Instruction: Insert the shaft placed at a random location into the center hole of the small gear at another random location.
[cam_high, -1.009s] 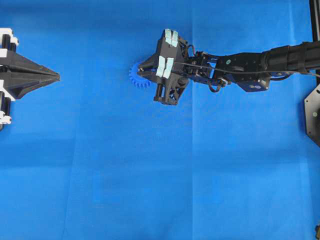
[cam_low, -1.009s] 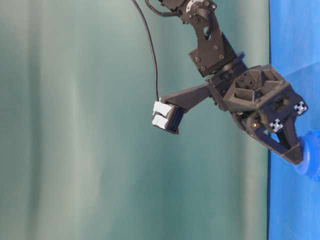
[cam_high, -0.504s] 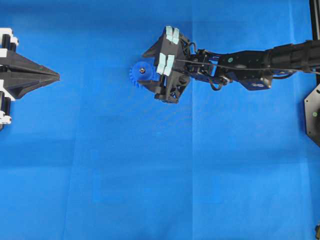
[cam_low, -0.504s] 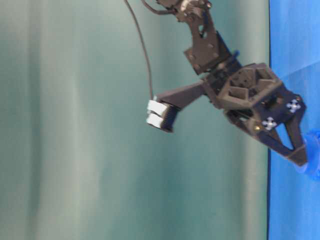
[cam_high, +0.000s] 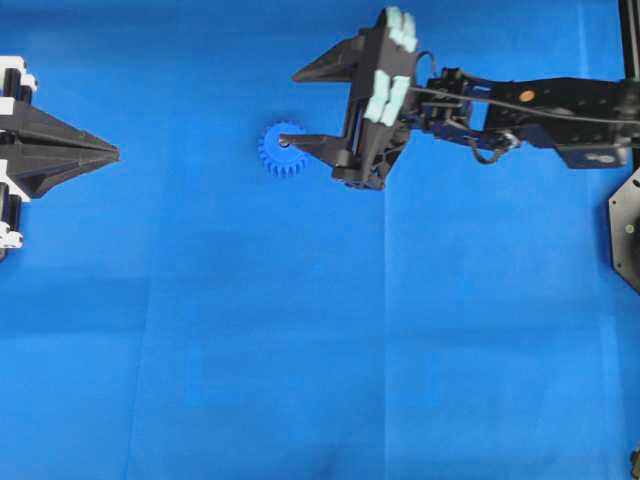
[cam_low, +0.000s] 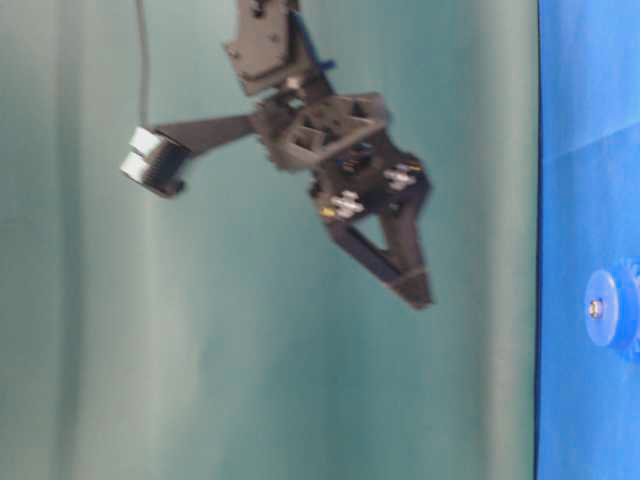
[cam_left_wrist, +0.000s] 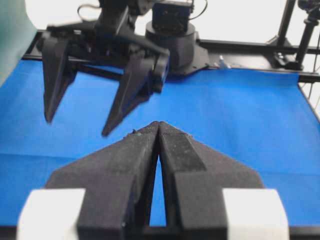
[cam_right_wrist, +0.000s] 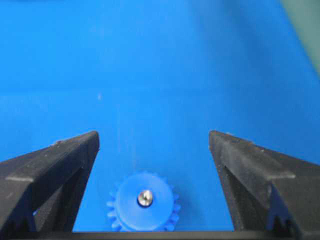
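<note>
Hiding the center hole (cam_right_wrist: 145, 198), the shaft (cam_right_wrist: 145, 198).

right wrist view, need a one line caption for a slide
Open right gripper above the blue cloth, with the shaft seated in the small gear lying between its fingers.

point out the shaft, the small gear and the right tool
shaft (cam_right_wrist: 145, 198), right wrist view, its shiny top end in the hub
small gear (cam_high: 283, 152), overhead view, its toothed rim
right tool (cam_right_wrist: 154, 145), right wrist view, midway between its open fingertips
</note>
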